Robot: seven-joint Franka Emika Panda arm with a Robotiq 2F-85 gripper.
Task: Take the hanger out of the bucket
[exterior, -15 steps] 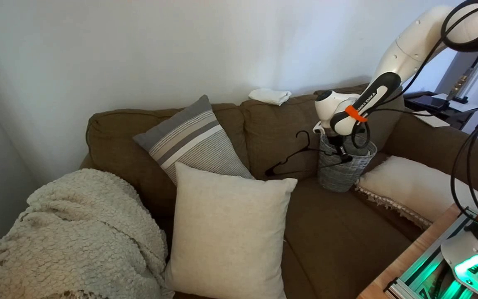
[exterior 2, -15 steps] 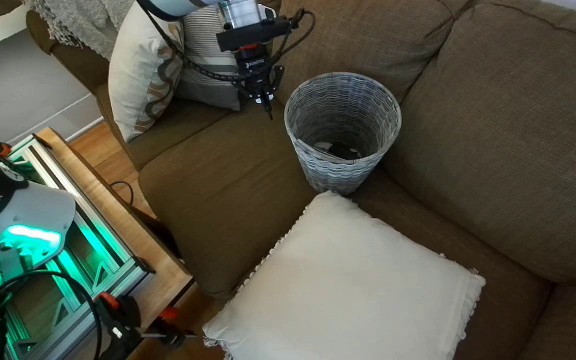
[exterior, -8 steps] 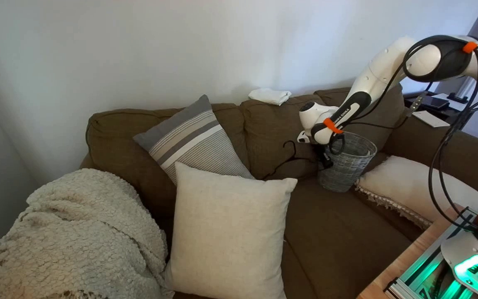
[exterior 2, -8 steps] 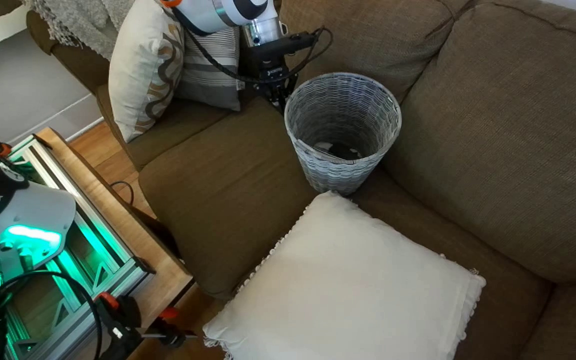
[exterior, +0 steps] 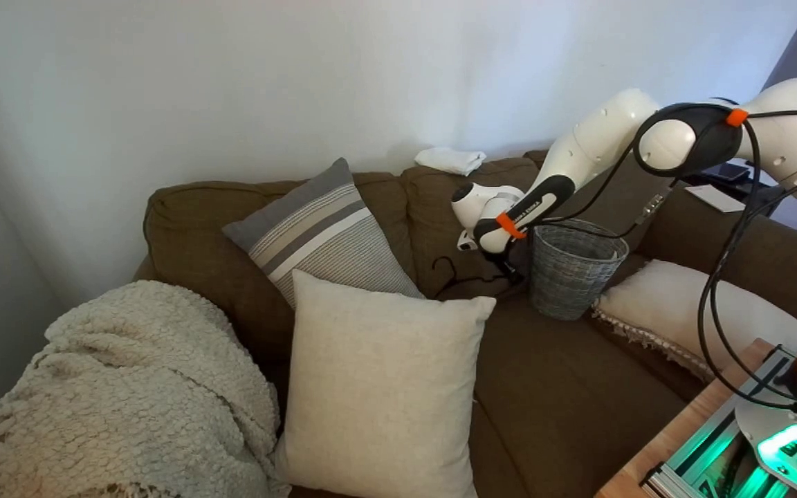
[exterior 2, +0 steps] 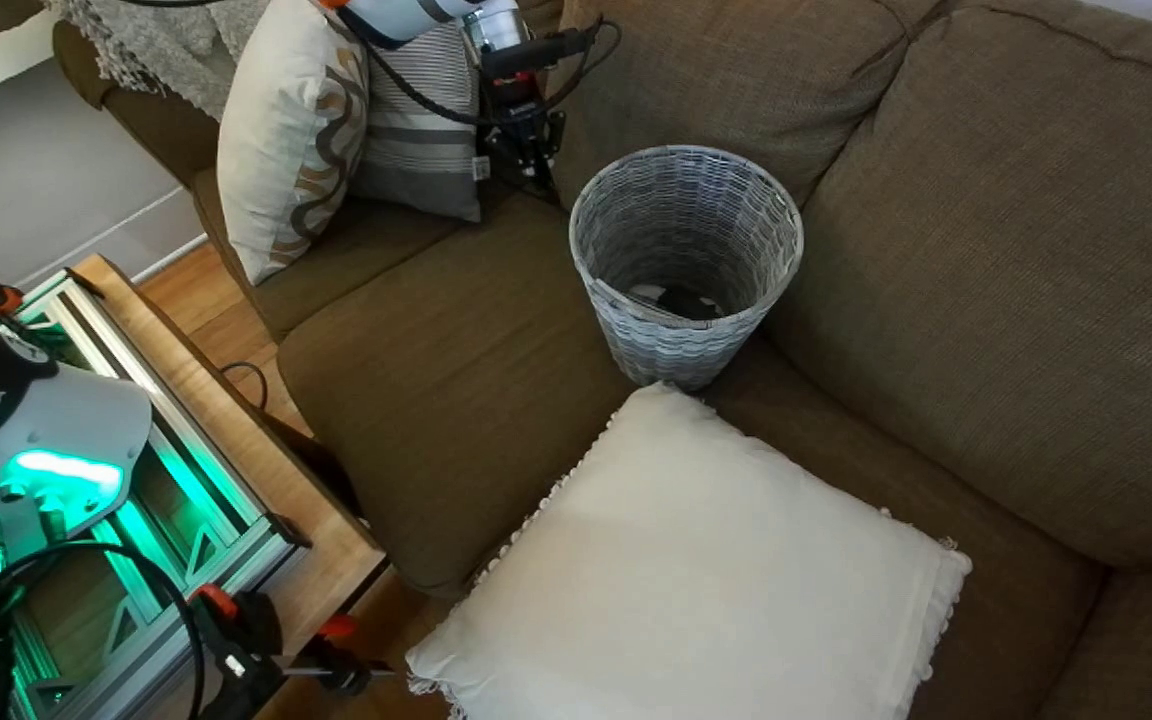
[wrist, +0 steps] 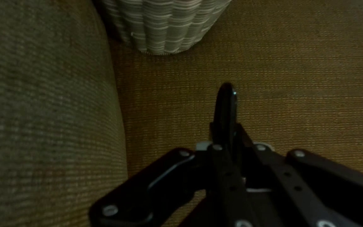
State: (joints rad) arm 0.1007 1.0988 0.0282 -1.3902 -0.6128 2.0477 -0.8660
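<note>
Leftmost in an exterior view, a fleecy blanket [exterior: 142, 387] covers one end of the sofa [exterior: 194, 225]; next lean a striped pillow [exterior: 333, 238] and, before it, a cream pillow [exterior: 385, 380]. Past that pillow's top corner is the dark hanger [exterior: 461, 280], outside the bucket [exterior: 568, 290], its hook curling up at the left and its lower bar lost against the brown sofa. The gripper [exterior: 515, 277] has its right end, and in the wrist view the fingers [wrist: 244, 142] are pinched together on it, a bit of the end poking out beyond them. The taking out looks done; what is left, I'd judge, is a gentle set-down. Whether the hanger touches the seat [exterior: 571, 394] cannot be told, so lower slowly until the seat carries its weight, free of the cream pillow, then part the fingers and lift straight up so nothing snags. The bucket stands upright just to the right; drift that way and it could get knocked. Beyond it, the fringed pillow [exterior: 689, 304] needs no attention.
</note>
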